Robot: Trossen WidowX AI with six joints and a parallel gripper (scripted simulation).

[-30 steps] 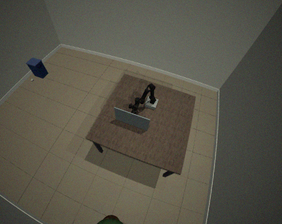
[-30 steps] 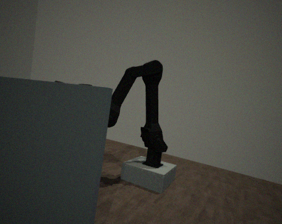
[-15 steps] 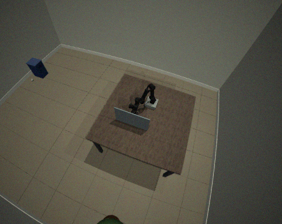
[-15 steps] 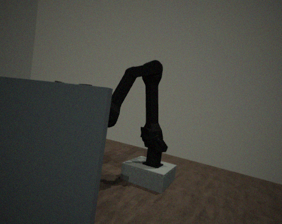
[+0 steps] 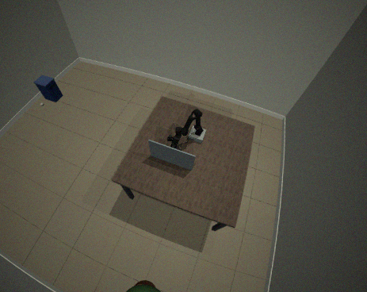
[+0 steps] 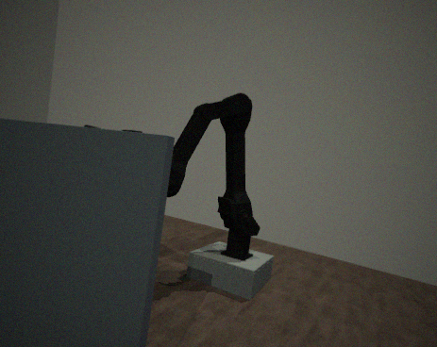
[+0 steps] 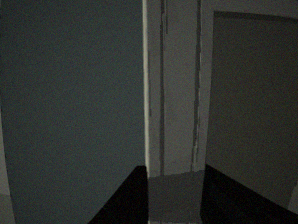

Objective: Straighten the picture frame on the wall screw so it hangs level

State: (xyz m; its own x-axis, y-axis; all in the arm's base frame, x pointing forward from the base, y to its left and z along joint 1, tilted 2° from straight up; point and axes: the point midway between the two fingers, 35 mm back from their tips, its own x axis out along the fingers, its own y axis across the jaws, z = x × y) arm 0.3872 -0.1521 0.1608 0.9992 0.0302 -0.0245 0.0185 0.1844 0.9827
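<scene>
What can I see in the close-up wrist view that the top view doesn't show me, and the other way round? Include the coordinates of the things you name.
Only the wrist view: the gripper's two dark fingers clamped on a pale upright strip [image 7: 177,100], apparently the picture frame's edge.

Only the top view: the whole wooden table [image 5: 219,170], the pale block [image 5: 197,139] under the arm's base, and a blue box [image 5: 48,89] off to one side.

Both: the blue-grey panel [image 5: 171,155] [image 7: 75,100].

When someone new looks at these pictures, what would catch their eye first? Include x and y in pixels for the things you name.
Probably the blue-grey upright panel [image 5: 171,155] [image 6: 72,226] [image 7: 75,100], filling the exterior view's left side. Next, the black arm [image 5: 189,121] [image 6: 236,165], arching up from a pale block [image 5: 196,139] [image 6: 232,278] on the brown table [image 5: 215,178] [image 6: 317,302]. From above, a dark blue box [image 5: 49,89] stands out at far left.
</scene>
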